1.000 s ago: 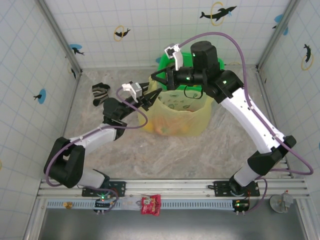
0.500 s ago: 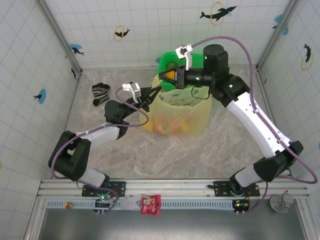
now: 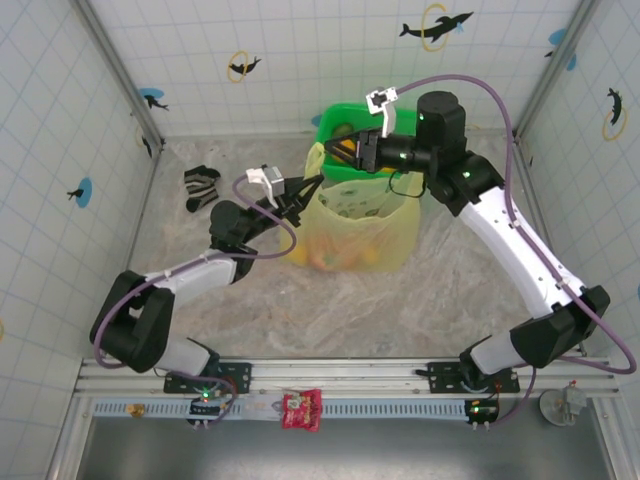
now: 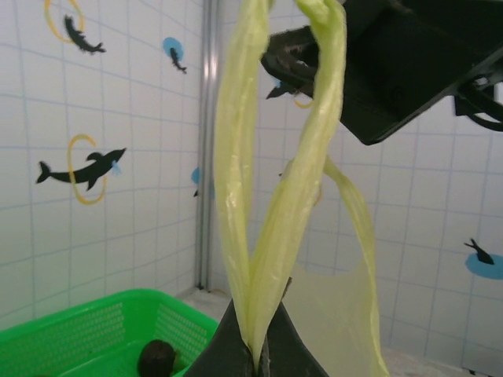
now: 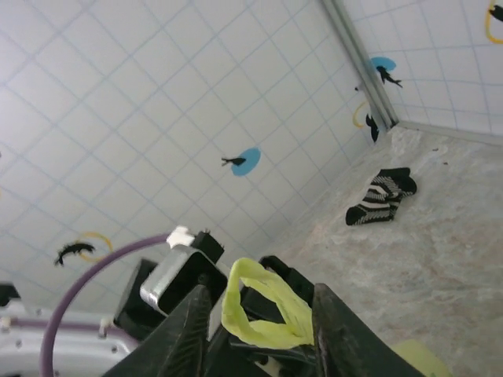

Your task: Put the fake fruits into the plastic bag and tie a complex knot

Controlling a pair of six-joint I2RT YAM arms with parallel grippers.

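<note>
The pale yellow-green plastic bag (image 3: 372, 232) stands mid-table, with orange and yellow fake fruits (image 3: 326, 258) showing through its wall. My left gripper (image 3: 311, 184) is shut on one bag handle (image 4: 302, 157), whose two strands rise straight up from the closed fingertips (image 4: 263, 357). My right gripper (image 3: 334, 152) hovers just above and behind it, open. In the right wrist view the handle's loop (image 5: 263, 310) sits between its spread fingers (image 5: 196, 322). A dark round fruit (image 4: 157, 359) lies in the green basket (image 4: 71, 334).
The bright green basket (image 3: 345, 112) stands against the back wall behind the bag. A striped black-and-white sock (image 3: 200, 186) lies at the back left. A red packet (image 3: 302, 409) rests on the front rail. Tiled walls enclose the table.
My right gripper has drawn back to the right, towards the basket. The left gripper has closed on the handle.
</note>
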